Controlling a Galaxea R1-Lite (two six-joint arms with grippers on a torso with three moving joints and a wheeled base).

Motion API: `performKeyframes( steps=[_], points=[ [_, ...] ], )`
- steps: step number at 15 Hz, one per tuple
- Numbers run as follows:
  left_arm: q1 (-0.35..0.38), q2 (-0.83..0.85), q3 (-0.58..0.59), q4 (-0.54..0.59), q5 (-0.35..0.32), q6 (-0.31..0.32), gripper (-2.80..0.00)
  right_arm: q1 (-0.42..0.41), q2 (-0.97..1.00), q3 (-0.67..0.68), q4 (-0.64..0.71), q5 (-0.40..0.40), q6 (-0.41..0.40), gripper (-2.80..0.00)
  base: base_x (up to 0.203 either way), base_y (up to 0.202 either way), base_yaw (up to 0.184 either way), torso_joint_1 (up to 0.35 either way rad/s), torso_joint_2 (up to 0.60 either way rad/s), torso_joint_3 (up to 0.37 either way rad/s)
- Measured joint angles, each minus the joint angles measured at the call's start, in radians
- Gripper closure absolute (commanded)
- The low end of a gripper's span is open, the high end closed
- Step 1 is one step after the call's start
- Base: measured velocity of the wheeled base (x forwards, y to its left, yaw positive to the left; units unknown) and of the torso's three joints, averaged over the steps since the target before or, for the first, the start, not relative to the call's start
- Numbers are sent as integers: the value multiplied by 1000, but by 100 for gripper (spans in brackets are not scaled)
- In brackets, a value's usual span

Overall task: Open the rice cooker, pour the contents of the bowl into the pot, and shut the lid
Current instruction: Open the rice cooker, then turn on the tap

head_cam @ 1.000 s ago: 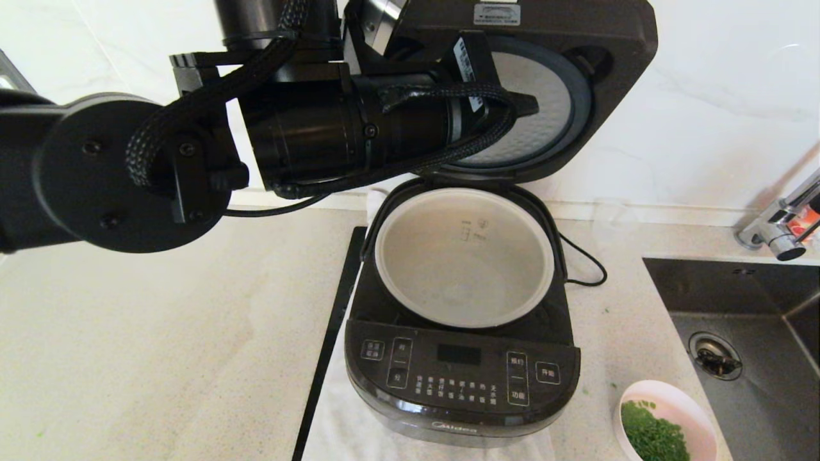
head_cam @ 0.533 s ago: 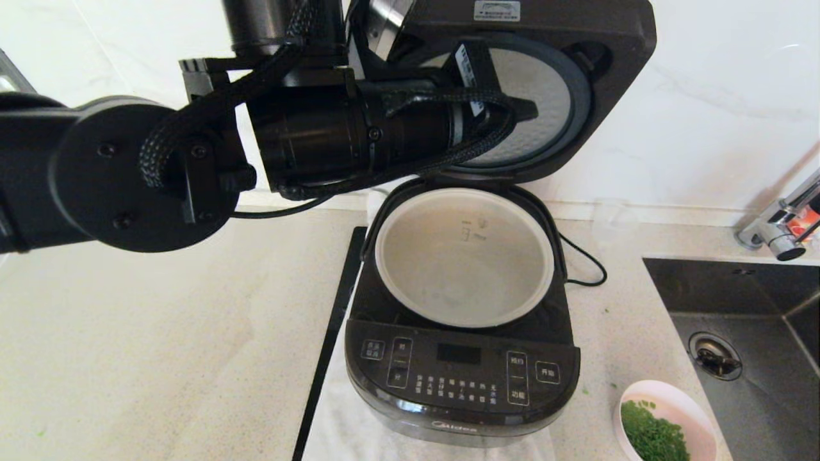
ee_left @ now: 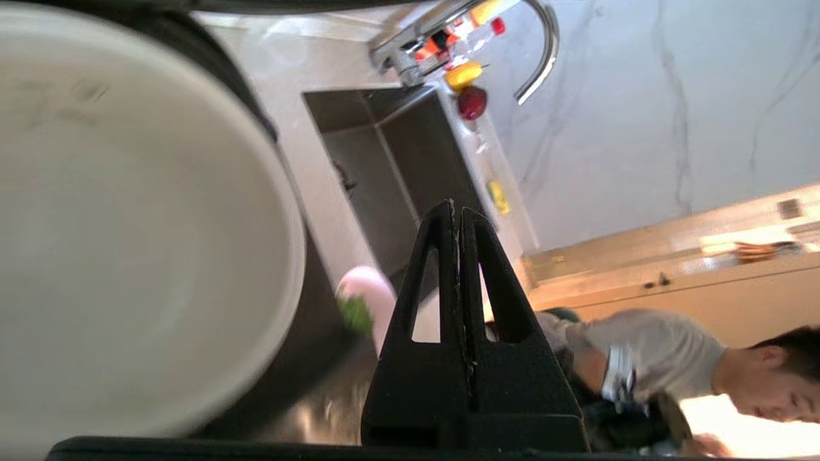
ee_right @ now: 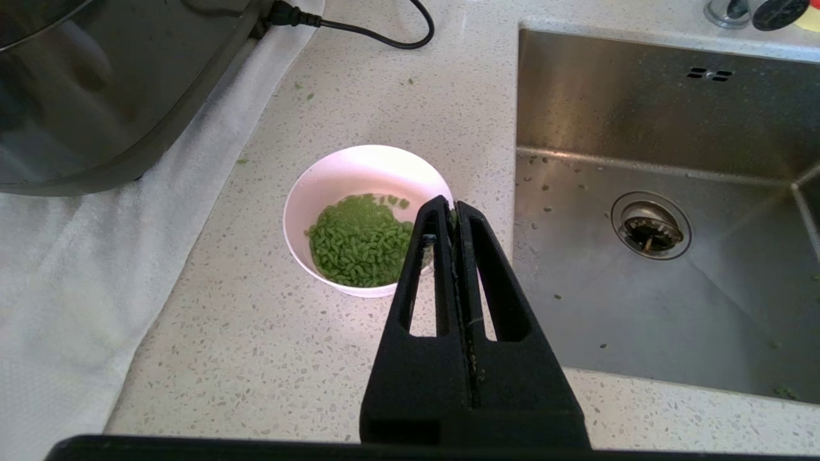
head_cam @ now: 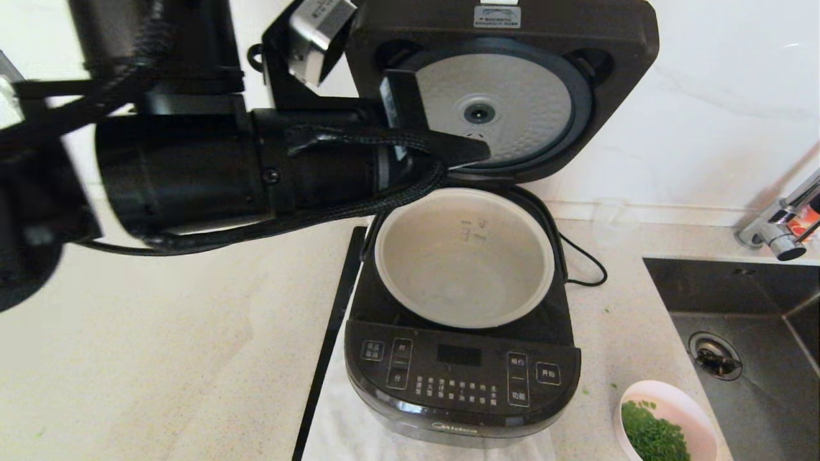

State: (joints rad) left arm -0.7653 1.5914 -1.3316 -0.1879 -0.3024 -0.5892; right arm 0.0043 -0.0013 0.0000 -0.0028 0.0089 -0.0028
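counter [head_cam: 160, 358]: pale speckled stone, sink [head_cam: 743, 333] at 3 o'clock
rice cooker [head_cam: 461, 378]: lid [head_cam: 506, 89] propped up, pot [head_cam: 464, 256] exposed
bowl [head_cam: 666, 422]: parked at 4 o'clock of cooker, green bits [ee_right: 359, 240] inside
left gripper [ee_left: 460, 214]: jaws pressed together, raised beside lid
right gripper [ee_right: 451, 211]: jaws together, held over bowl

The left arm [head_cam: 192, 166] hides the lid's [head_cam: 512, 96] left side; the frame edge crops the bowl [head_cam: 666, 416].

Head looks down – wrists close in – all share the bowl [head_cam: 666, 419].
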Motion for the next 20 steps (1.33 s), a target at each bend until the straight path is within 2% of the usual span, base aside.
performKeyframes(
  steps=[2,4,6,8,10,12,15,18,20],
  points=[
    [0,-110,86,48,49,39,0,0,0,0,0,0,0,0,0,0,0,0,0,0],
    [3,-235,191,106,144,121,0,0,0,0,0,0,0,0,0,0,0,0,0,0],
    [49,-352,273,189,311,236,0,0,0,0,0,0,0,0,0,0,0,0,0,0],
    [150,-429,312,259,517,323,0,0,0,0,0,0,0,0,0,0,0,0,0,0],
    [251,-495,343,274,713,374,0,0,0,0,0,0,0,0,0,0,0,0,0,0],
    [322,-576,404,266,831,403,0,0,0,0,0,0,0,0,0,0,0,0,0,0],
    [411,-747,595,194,932,423,0,0,0,0,0,0,0,0,0,0,0,0,0,0],
    [558,-951,791,125,959,465,0,0,0,0,0,0,0,0,0,0,0,0,0,0],
    [651,-1087,887,117,956,485,0,0,0,0,0,0,0,0,0,0,0,0,0,0]
  ],
)
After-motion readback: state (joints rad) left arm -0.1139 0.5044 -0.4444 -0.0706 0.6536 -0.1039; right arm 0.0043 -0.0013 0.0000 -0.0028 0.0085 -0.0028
